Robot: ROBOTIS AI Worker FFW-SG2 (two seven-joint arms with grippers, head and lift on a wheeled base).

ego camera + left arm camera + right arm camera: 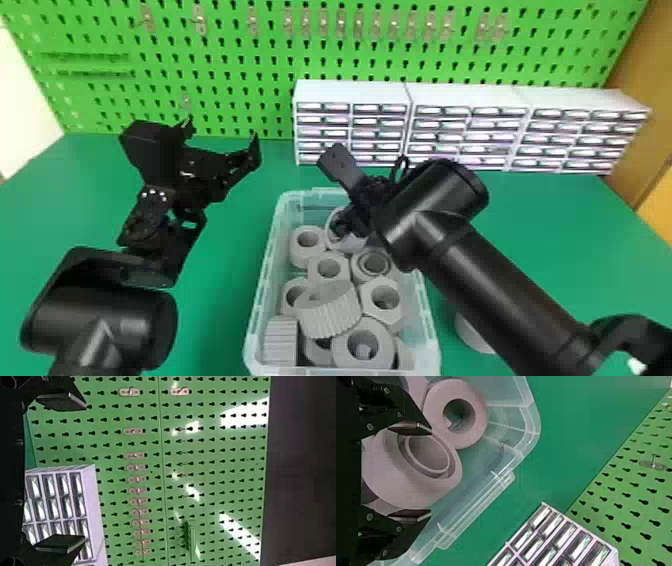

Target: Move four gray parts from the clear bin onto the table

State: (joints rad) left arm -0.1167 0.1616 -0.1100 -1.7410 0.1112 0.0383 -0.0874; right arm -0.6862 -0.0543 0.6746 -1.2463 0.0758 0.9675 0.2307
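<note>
The right gripper (351, 221) reaches down into the bin, near the centre of the head view, with a thick, round, hollow gray part (385, 471) within its grasp area; whether it is clenched on that part I cannot tell. The left gripper (222, 134), upper left of the frame, is released and empty, its two flat black fingers spread wide over the green bench (225, 240).

At least eleven gray parts show in the clear plastic bin (264, 280), lower centre of the frame, counting the one at the right gripper. Most have a round hole; one ribbed cylinder (331, 315) lies tilted over its neighbours, and another ribbed part (280, 340) sits in the lower left corner. One pale gray rounded piece (470, 332) is on the bench just beside the bin, lower right, mostly hidden behind the right arm.

The right arm (505, 290) enters at lower right, slants toward the upper left and bends down at its wrist. The left arm (100, 310) rises from the lower left edge.

Three white drawer cabinets (350, 92) stand side by side, upper right, before a green pegboard (225, 55).
</note>
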